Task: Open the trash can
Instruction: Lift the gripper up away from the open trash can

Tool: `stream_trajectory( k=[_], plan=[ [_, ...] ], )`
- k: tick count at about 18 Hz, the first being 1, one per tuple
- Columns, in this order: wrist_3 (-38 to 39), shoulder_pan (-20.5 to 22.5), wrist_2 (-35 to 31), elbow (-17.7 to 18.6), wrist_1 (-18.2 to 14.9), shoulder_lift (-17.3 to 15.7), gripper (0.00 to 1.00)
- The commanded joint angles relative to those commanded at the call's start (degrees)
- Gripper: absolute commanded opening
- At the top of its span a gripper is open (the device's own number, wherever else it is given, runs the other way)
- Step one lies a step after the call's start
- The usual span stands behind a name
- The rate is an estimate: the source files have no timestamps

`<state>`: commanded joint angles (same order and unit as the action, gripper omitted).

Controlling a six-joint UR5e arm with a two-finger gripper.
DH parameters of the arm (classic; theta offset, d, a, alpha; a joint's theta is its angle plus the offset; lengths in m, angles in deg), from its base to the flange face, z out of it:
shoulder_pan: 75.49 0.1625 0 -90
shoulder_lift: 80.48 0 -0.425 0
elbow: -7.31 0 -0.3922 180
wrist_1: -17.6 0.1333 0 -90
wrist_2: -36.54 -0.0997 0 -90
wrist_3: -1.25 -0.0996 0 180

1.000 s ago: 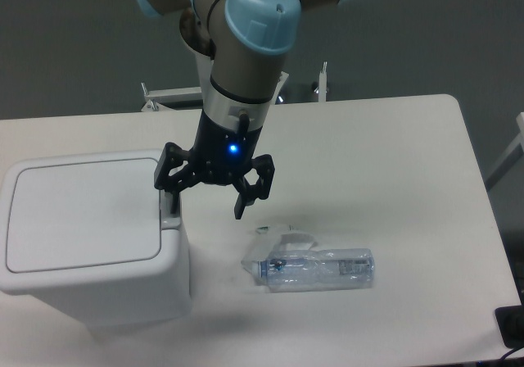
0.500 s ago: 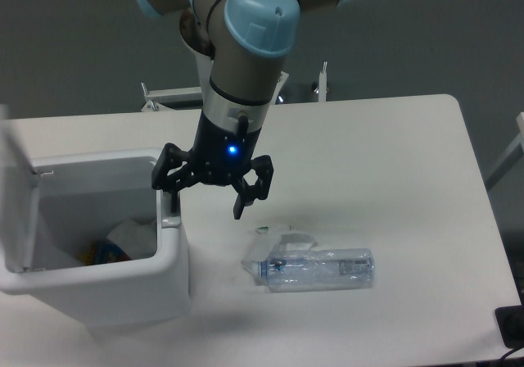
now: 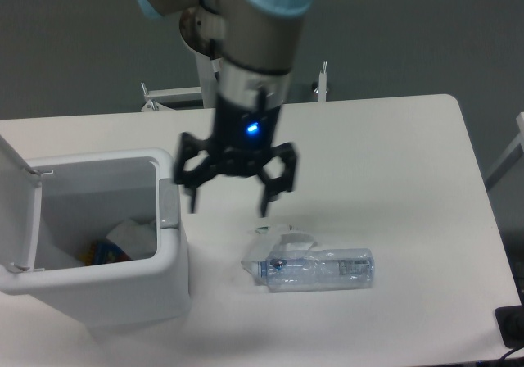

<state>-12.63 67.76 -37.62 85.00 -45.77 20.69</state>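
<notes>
trash can (image 3: 106, 289), a boxy white plastic bin with rounded corners and smooth walls, is seen at the near left of the table (image 3: 393, 154). its flat lid (image 3: 18, 207) is swung up on the far left side and stands nearly upright, so the inside is exposed. crumpled white and coloured scraps (image 3: 115, 242) are seen at the bottom of the bin. a small grey latch plate (image 3: 169, 206) is set in the right rim.

just right of that rim, and above the table, a black two-finger gripper (image 3: 228, 206) is hung from a grey and pale blue arm (image 3: 254, 47), with a blue light lit on its wrist. its fingers are spread wide apart and nothing is held between them; no contact with the bin is seen.

a clear plastic bottle (image 3: 318, 269), crushed and lying on its side, is placed on the table right of the bin and below the gripper, with a small torn piece of clear wrap beside its neck. the tabletop is a smooth white surface with rounded corners.
</notes>
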Motion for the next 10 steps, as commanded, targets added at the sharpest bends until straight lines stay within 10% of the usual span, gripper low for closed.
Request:
stream_trajectory(
  k=[10],
  plan=[
    [-32.79,5.02,-17.95,1.32,-7.82,-1.58,1.00]
  ],
)
